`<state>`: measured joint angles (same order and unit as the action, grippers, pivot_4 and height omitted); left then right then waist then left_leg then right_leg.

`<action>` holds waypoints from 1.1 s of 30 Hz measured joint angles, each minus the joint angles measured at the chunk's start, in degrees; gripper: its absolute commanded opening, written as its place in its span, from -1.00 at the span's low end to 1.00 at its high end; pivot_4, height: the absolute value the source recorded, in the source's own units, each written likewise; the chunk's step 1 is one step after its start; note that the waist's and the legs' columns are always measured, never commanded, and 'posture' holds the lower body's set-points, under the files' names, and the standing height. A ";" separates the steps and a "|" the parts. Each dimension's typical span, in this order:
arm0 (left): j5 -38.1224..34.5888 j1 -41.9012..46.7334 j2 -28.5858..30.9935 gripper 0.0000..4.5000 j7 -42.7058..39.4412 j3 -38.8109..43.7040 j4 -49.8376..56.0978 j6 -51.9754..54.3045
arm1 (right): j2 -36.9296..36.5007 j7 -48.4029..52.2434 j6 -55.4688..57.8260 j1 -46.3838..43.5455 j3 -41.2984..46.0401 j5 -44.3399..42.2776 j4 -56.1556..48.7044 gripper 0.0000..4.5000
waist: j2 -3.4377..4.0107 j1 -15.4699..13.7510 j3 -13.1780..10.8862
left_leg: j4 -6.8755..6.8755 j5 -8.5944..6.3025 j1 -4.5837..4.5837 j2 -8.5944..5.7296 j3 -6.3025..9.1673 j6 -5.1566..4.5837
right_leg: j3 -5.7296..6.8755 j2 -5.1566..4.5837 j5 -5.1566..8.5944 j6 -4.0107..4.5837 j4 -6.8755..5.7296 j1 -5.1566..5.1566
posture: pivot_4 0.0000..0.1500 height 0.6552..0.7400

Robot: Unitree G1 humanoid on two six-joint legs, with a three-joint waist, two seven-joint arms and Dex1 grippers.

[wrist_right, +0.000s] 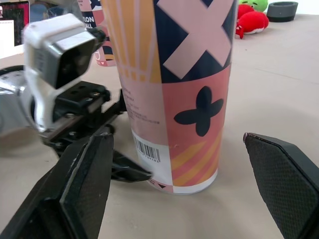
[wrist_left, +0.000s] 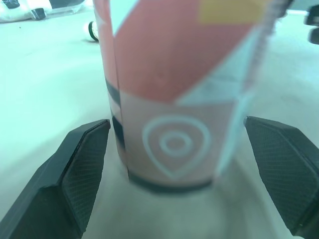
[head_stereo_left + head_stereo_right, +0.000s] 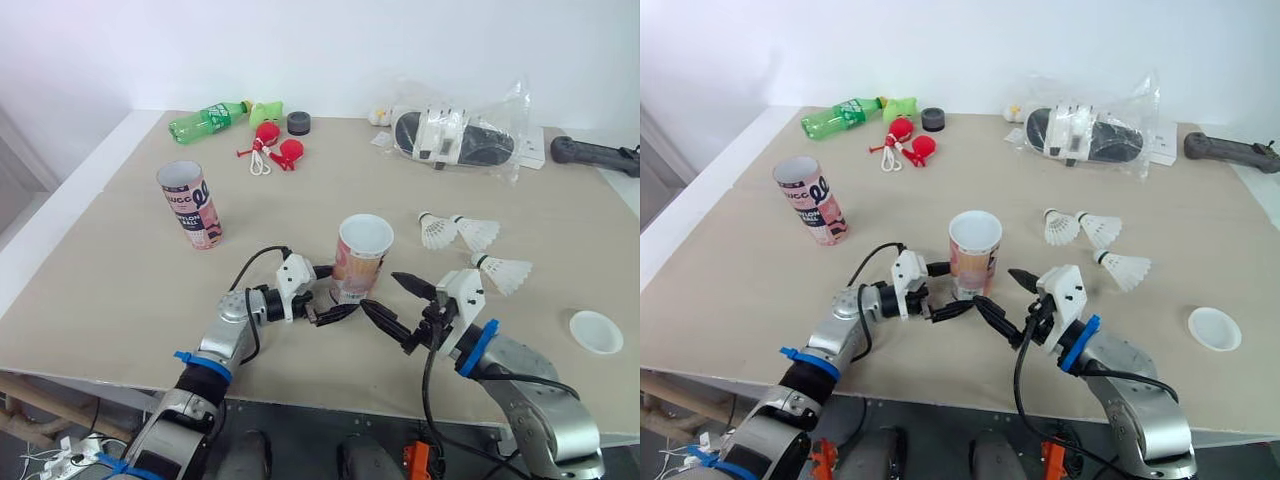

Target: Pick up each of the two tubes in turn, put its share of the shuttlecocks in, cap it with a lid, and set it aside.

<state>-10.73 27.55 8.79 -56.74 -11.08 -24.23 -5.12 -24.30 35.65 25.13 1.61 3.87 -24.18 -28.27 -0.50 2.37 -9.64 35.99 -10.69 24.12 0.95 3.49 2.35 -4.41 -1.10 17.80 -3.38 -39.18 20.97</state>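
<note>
**Tubes Uncapped, Shuttlecocks Unloaded**

Head camera: the near tube (image 3: 360, 258) stands open at the table's (image 3: 120, 300) front and the far tube (image 3: 190, 204) back-left. Three shuttlecocks (image 3: 477, 233) and a lid (image 3: 596, 331) lie loose to the right.

Left wrist: the left gripper (image 2: 177, 123) is spread around the near tube's base, apparently not touching.

Right wrist: the right gripper (image 1: 177, 137) is spread likewise, and the tube's mouth is cut off.

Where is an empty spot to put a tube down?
Bare table lies in front of the far tube, left of the near tube. More room between near tube and red toy. Crowded: left tool and right tool by the near tube, shuttlecocks on its right.
</note>
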 measured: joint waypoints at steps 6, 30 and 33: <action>-5.50 -7.88 8.41 0.97 -4.39 2.26 10.73 6.34 | 2.74 -0.84 -3.75 -4.43 -4.76 3.52 8.44 1.00 | -0.07 0.78 0.01 | -0.37 0.11 -0.38 0.45 -0.16 0.15 | -0.17 0.42 -0.13 0.33 0.00 -0.03 | 1.00 1.00; -9.64 -14.74 15.99 0.97 -3.17 6.35 20.45 14.31 | 14.16 0.40 -20.70 -23.29 -12.77 12.81 39.02 1.00 | -0.13 0.56 -0.04 | -0.51 0.15 -0.36 0.85 -0.27 0.22 | -0.30 0.85 -0.30 0.79 0.00 0.21 | 1.00 1.00; -9.69 -14.73 15.99 0.97 -3.12 6.41 20.50 14.31 | 15.13 0.20 -23.60 -25.47 -13.56 14.95 43.00 1.00 | -0.13 0.44 -0.04 | -0.55 0.15 -0.34 0.84 -0.27 0.23 | -0.29 0.85 -0.43 1.02 0.00 0.23 | 1.00 1.00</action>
<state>-20.42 12.82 24.78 -59.86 -4.67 -3.73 9.20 -9.17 35.84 1.53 -23.86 -9.69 -9.23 14.74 -0.64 2.81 -9.68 35.44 -10.54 23.78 1.79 3.22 2.58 -4.71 -0.26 17.36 -2.36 -39.19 21.20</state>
